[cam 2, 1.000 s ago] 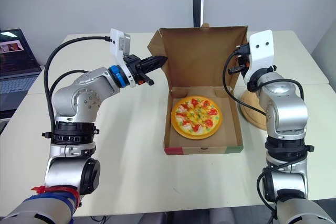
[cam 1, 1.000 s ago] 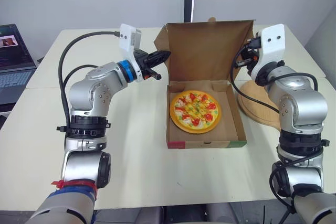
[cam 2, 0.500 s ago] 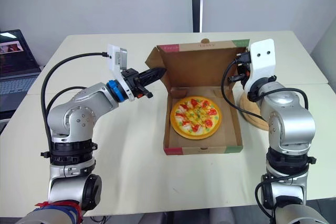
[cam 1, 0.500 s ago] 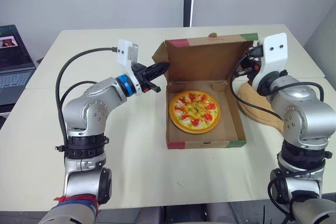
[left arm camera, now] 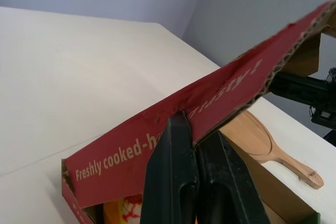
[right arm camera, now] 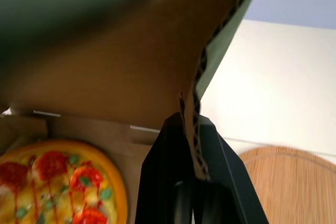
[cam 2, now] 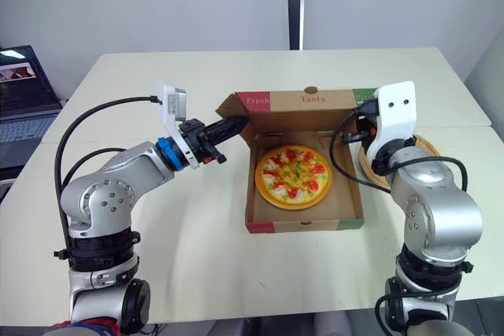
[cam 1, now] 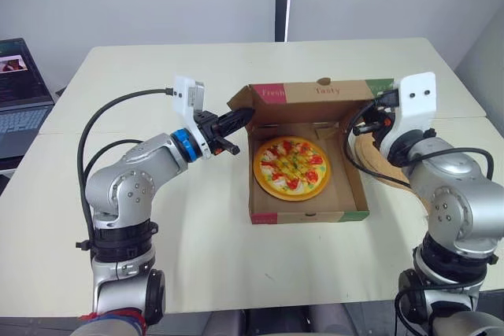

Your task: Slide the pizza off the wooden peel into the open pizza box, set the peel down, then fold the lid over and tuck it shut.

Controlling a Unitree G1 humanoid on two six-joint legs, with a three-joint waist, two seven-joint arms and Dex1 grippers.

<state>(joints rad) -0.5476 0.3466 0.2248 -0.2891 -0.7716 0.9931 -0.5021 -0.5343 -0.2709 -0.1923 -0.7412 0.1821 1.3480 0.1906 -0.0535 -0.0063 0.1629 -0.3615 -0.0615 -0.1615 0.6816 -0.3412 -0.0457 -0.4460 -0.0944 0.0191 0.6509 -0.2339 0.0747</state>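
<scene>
The pizza lies flat in the cardboard pizza box at the table's middle. The lid leans forward over the box, its red and green printed face turned up. My left gripper is shut on the lid's left edge, with the cardboard pinched between its fingers. My right gripper is shut on the lid's right edge. The wooden peel lies flat on the table to the right of the box, partly hidden behind my right arm.
A laptop stands open at the table's far left edge. Bare table lies in front of the box and behind it. A seam between two tabletops runs across at the box's level.
The lid has swung from upright down toward the front, over the pizza. Both grippers came forward and down with it, still holding its edges.
</scene>
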